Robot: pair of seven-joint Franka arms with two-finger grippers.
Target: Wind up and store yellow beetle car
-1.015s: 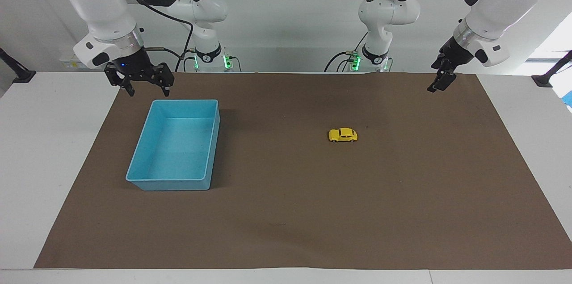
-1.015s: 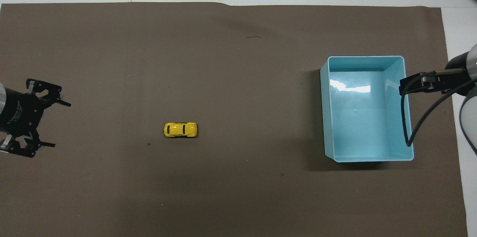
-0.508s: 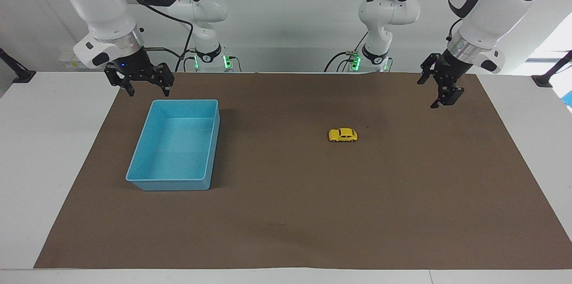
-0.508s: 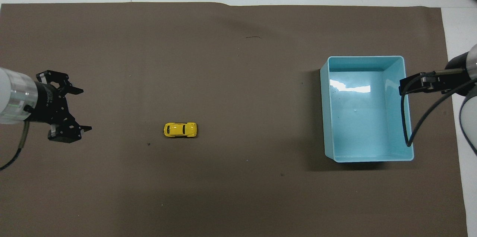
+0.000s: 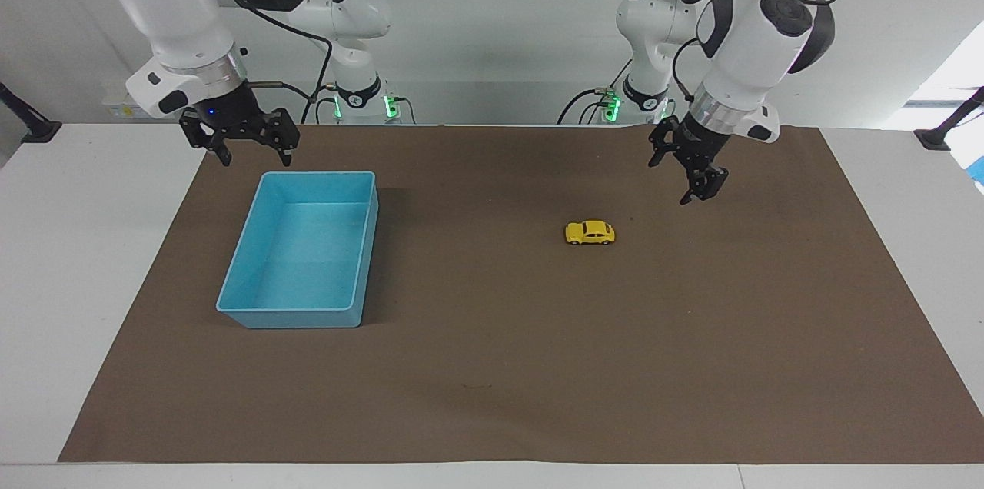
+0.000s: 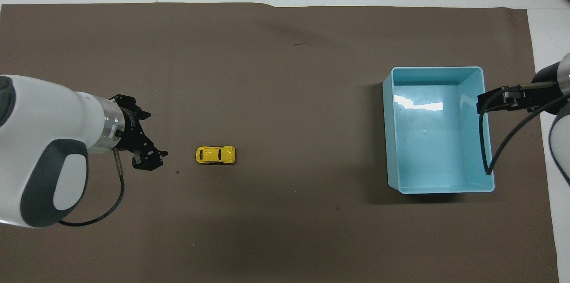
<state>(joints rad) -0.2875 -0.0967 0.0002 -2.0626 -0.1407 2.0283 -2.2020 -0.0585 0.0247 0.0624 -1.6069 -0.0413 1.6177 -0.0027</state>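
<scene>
Above mat beside yellow beetle car (image 5: 590, 232), spread left claw (image 5: 686, 178).

Yellow beetle car (image 5: 590, 232): glossy painted shell. Blue bin (image 5: 270, 306): smooth plastic, its floor shiny with glare. Brown table cover (image 5: 538, 366): matt, paper-like sheet. Arm casings (image 6: 40, 140): smooth white, grey panels.
</scene>
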